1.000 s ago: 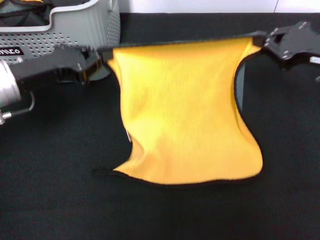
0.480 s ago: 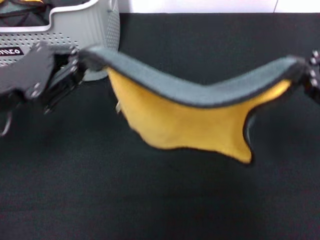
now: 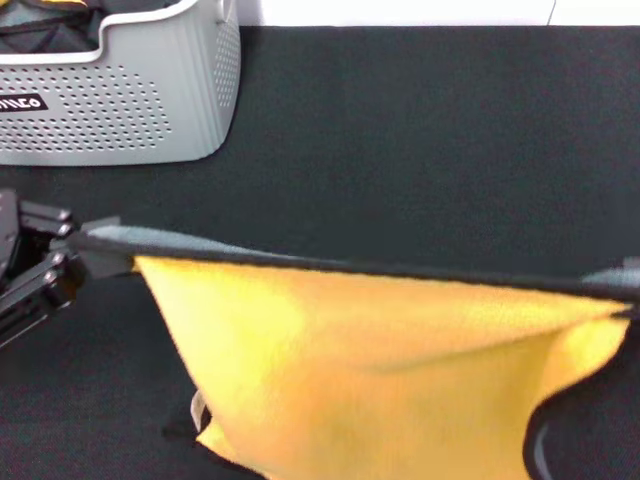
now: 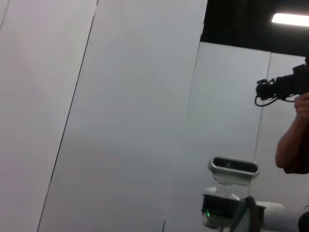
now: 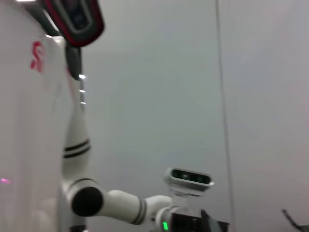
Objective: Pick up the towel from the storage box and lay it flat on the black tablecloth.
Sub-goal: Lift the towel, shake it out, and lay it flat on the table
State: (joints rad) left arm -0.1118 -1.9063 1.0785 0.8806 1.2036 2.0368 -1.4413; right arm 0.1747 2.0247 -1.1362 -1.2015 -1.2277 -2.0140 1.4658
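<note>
The towel (image 3: 380,370) hangs stretched between my two grippers above the black tablecloth (image 3: 420,140), close to the table's near side. Its orange-yellow face is towards the head camera, its grey face shows along the taut top edge, and its small white tag (image 3: 198,410) hangs at the lower left. My left gripper (image 3: 85,258) is shut on the towel's left top corner. My right gripper (image 3: 628,280) shows only as a sliver at the right edge, holding the right top corner. The storage box (image 3: 120,110) stands at the far left. Neither wrist view shows the towel.
Another dark cloth with a bit of orange (image 3: 40,20) lies in the storage box. A white wall edge (image 3: 400,12) runs behind the table. The wrist views show walls, the robot's head (image 4: 232,169), and a person with a camera (image 4: 289,121).
Both grippers have carried the towel from the far side towards the near side of the table. The towel swung up, grey face showing, and now hangs with its orange face to the camera.
</note>
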